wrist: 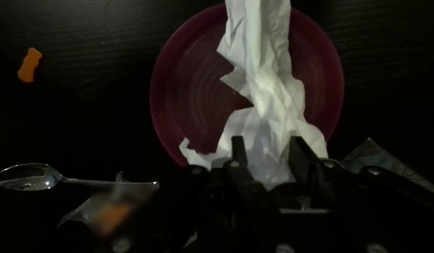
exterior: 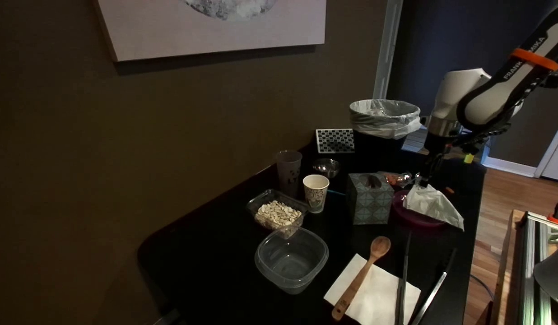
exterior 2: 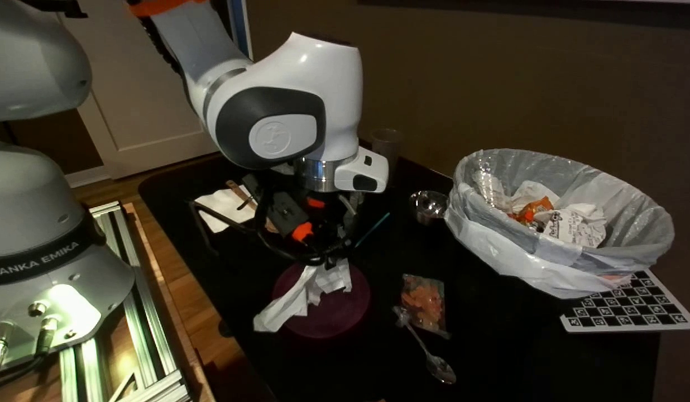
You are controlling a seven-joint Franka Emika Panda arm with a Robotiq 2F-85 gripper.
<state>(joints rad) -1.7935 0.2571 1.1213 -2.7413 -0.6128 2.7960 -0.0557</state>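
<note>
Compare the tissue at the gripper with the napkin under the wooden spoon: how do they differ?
Shape: the tissue is crumpled and ragged in outline; the napkin lies flat with straight edges.
Place: the tissue is over the purple plate, at the open gripper; the napkin is on the black table.
Load: the napkin has the wooden spoon across it; nothing shows lying on the tissue.
Shared: both look whitish.

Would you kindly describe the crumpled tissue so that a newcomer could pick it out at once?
In an exterior view, find the patterned tissue box on the black table. Just right of it, the tissue lies across a round purple plate, below the gripper. Unlike the flat white napkin under the wooden spoon, it is crumpled and reaches past the plate's rim.
</note>
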